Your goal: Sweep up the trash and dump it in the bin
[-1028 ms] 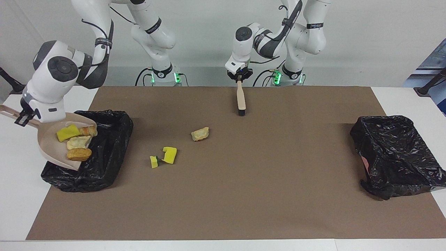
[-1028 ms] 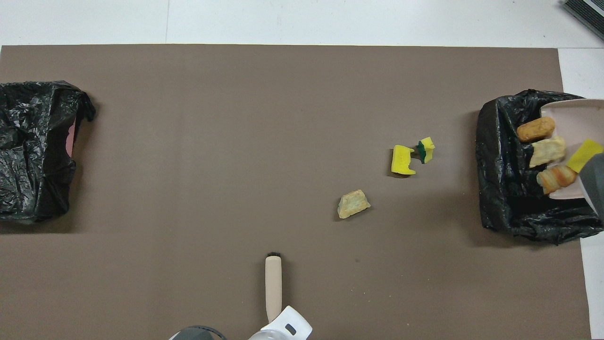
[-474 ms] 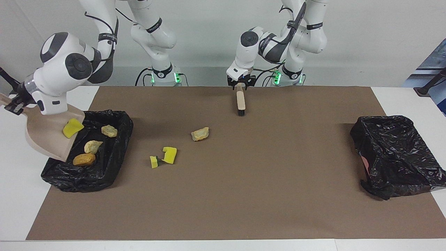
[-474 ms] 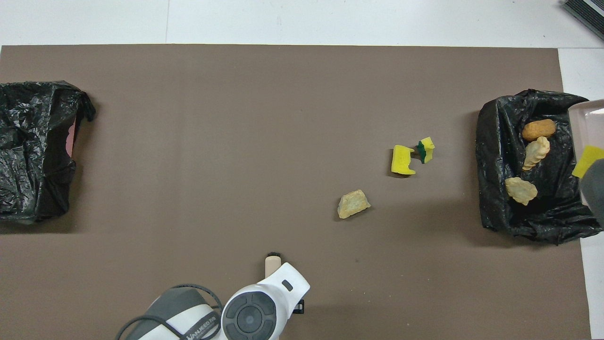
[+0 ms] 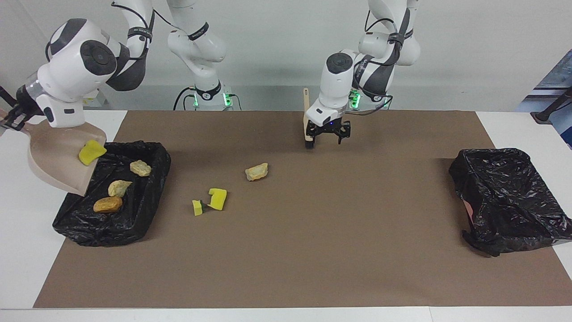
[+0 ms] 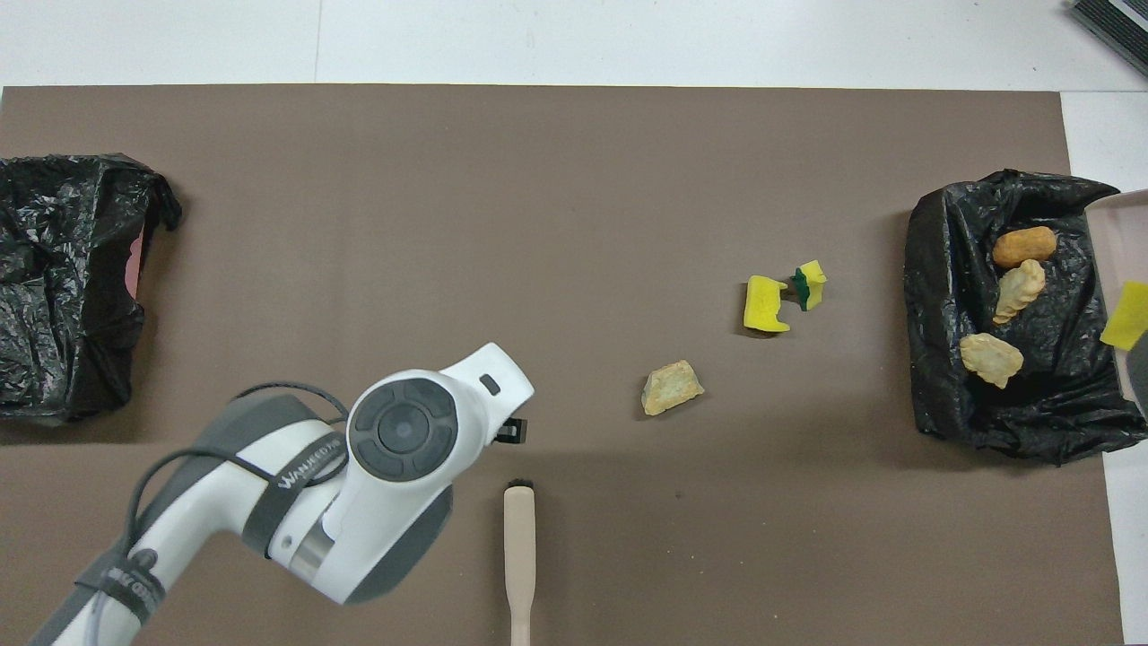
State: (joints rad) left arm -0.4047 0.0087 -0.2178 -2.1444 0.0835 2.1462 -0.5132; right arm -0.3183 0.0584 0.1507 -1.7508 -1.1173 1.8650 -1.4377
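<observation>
Plain pale grey wall (image 5: 469, 49) at 12 o'clock in the facing view. White table (image 5: 514, 120) under a brown mat (image 5: 313, 232) covering most of the top. Dark ribbed object (image 6: 1112, 22) at 2 o'clock in the overhead view, cropped. Even, diffuse light; soft shadows.

Both arms (image 5: 196, 40) consist of glossy white rounded link housings joined by dark grey to black joint sections, each joint capped by a circular dark grey disc (image 6: 401, 432). Black bands with small white lettering encircle the links, thin black cables loop along the outside, and green indicator lights glow at each base (image 5: 225, 97). Each arm ends in a black gripper beneath a white wrist block with a small dark slot.
</observation>
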